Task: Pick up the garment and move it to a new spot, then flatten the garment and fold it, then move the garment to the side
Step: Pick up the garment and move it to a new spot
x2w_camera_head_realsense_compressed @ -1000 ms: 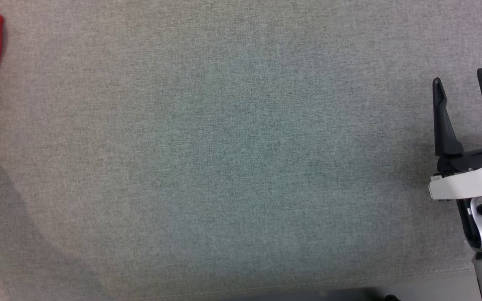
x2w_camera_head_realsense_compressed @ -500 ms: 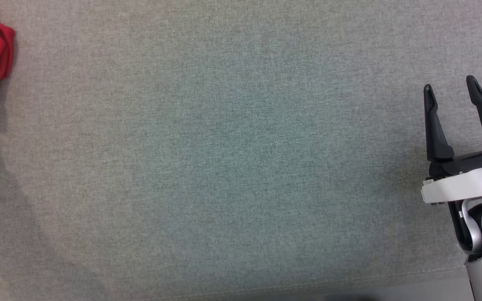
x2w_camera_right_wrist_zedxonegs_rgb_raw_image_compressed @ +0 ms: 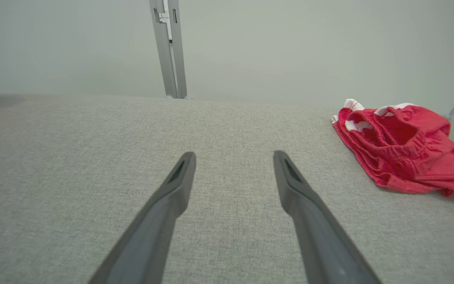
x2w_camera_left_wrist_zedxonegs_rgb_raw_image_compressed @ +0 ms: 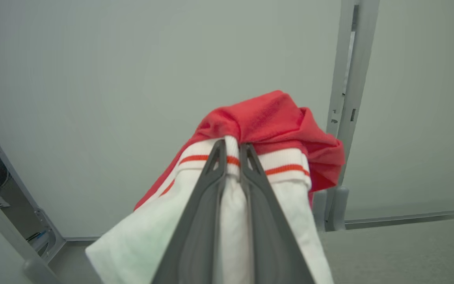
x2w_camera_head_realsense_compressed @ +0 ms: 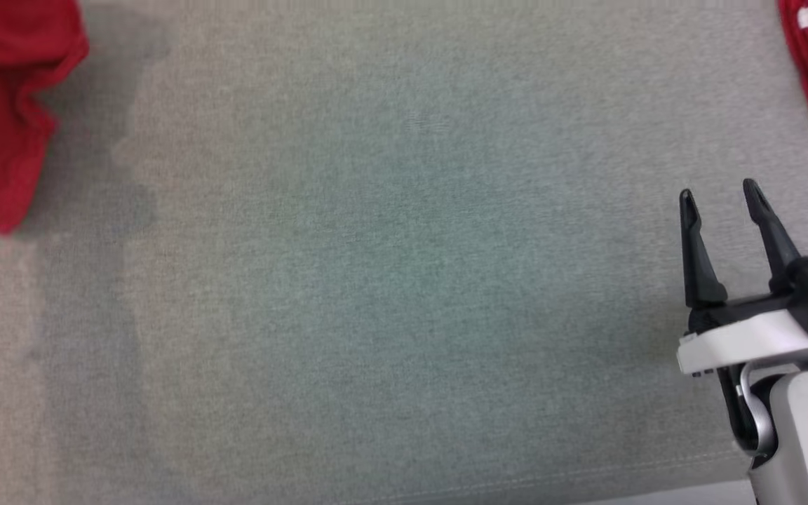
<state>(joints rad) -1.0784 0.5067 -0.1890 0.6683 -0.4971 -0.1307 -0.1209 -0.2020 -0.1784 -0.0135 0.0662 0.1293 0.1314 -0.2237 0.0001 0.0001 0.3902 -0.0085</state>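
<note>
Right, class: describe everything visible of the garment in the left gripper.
The garment is soft red cloth with white panels and a white ribbed band bearing a thin red stripe. Bunched, it is pinched at that band between the shut jaws of the left gripper, red folds bulging beyond them, white cloth draping down both sides.

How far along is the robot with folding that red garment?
Done: the left gripper is shut on the red garment with a white striped band, apparently lifted. In hand: likely carrying it over the grey fabric surface to a new spot. Left: laying it down, flattening, folding, moving it aside. The right gripper is open, empty. Another crumpled red garment lies at far right.
</note>
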